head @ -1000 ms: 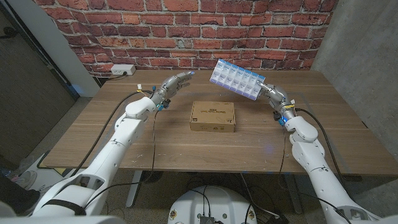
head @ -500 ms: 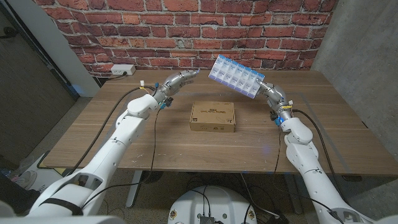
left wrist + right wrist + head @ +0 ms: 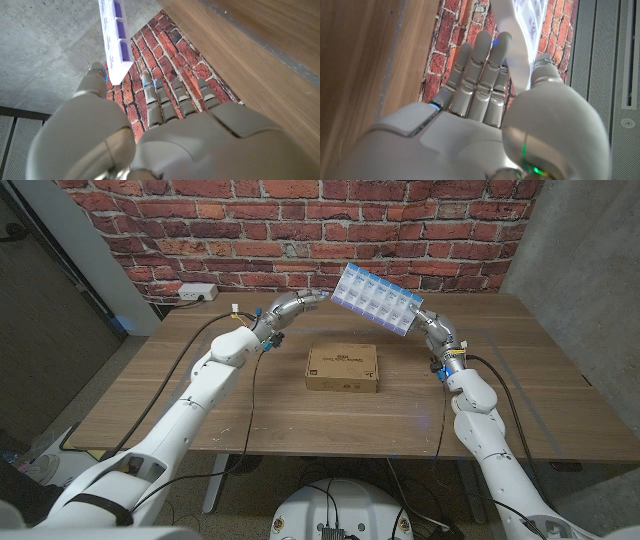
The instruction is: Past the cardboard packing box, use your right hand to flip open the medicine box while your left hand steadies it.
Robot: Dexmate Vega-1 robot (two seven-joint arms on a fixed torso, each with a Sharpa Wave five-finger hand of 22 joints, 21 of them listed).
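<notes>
Two hands are raised over the far half of the table (image 3: 150, 395), beyond the cardboard packing box (image 3: 342, 368), which lies flat near the table's middle. On the left, the left hand (image 3: 290, 308) is held with its fingers stretched toward the medicine box (image 3: 374, 302); nothing is gripped in it, and its fingertips are seen just short of the box's free end. In the left wrist view the left hand (image 3: 150, 135) is shown with thumb and fingers apart and the medicine box (image 3: 116, 40) edge-on just beyond them. Further right, the medicine box is carried in the air, tilted, its near end pinched by the right hand (image 3: 432, 330). In the right wrist view the box's pale edge (image 3: 517, 40) is clamped between the thumb and fingers of the right hand (image 3: 485, 95).

For the step to be done well, the free end should be taken firmly by the left hand before any lid is levered. Only then should the right-hand pinch be shifted to a lid tab, so that the box is never left unsupported
</notes>
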